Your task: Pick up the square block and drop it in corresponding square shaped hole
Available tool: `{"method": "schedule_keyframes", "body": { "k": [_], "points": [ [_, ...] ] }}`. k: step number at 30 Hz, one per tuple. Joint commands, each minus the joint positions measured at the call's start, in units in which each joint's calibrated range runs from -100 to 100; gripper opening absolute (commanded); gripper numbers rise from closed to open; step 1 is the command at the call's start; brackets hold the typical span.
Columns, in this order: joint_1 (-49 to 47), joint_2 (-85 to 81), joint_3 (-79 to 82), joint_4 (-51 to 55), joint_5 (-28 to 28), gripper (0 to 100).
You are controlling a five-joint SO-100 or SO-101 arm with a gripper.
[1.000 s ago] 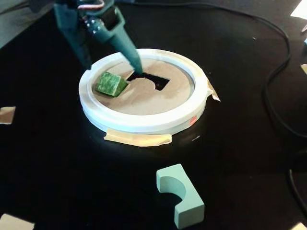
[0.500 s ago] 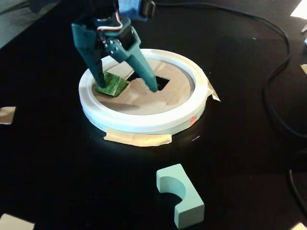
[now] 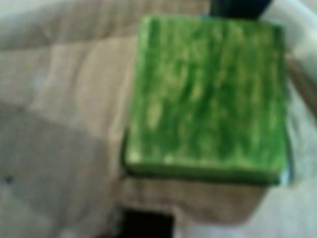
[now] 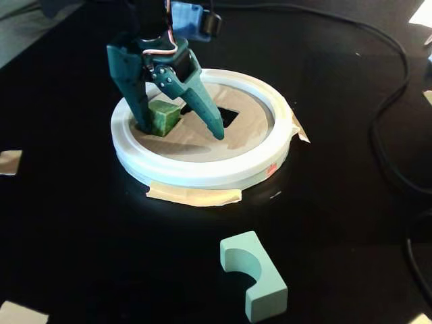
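Two teal fingers [image 4: 143, 101] of the gripper [image 4: 181, 129] are seen spread apart in the fixed view, lowered onto the cardboard disc [image 4: 196, 138]; the jaws are parted and nothing is clamped. One finger stands touching the left side of the square block [image 4: 164, 116], while the other reaches down to the right of it, with a clear gap left between that finger and the block. The block is seen resting on the disc, inside the white ring [image 4: 202, 172], at the left of the disc. In the wrist view the block [image 3: 210, 94] fills about a third of the picture, its mottled green top blurred, with tan cardboard to its left and below. A dark cutout [image 4: 229, 116] in the disc is partly hidden behind the right finger; its full outline cannot be told. Strips of tape [image 4: 194, 196] are seen at the ring's edge on the black table [image 4: 88, 229]. Well apart, nearer the camera, a pale teal notched block [image 4: 260, 280] is seen lying on the table.
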Motion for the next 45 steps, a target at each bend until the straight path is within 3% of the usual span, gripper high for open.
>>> {"method": "schedule_keyframes", "body": {
  "k": [1,21,25,32,41,45],
  "points": [
    [-1.0,-1.0,-3.4,-0.4,0.4,100],
    [10.6,-21.8,-3.3,18.4,4.1,100],
    [11.7,-25.9,0.2,19.1,7.8,100],
    [28.8,-48.8,19.9,17.6,10.9,100],
    [49.8,-84.7,53.9,1.8,16.0,100],
    [51.9,-99.5,64.8,-3.4,16.1,100]
  ]
}}
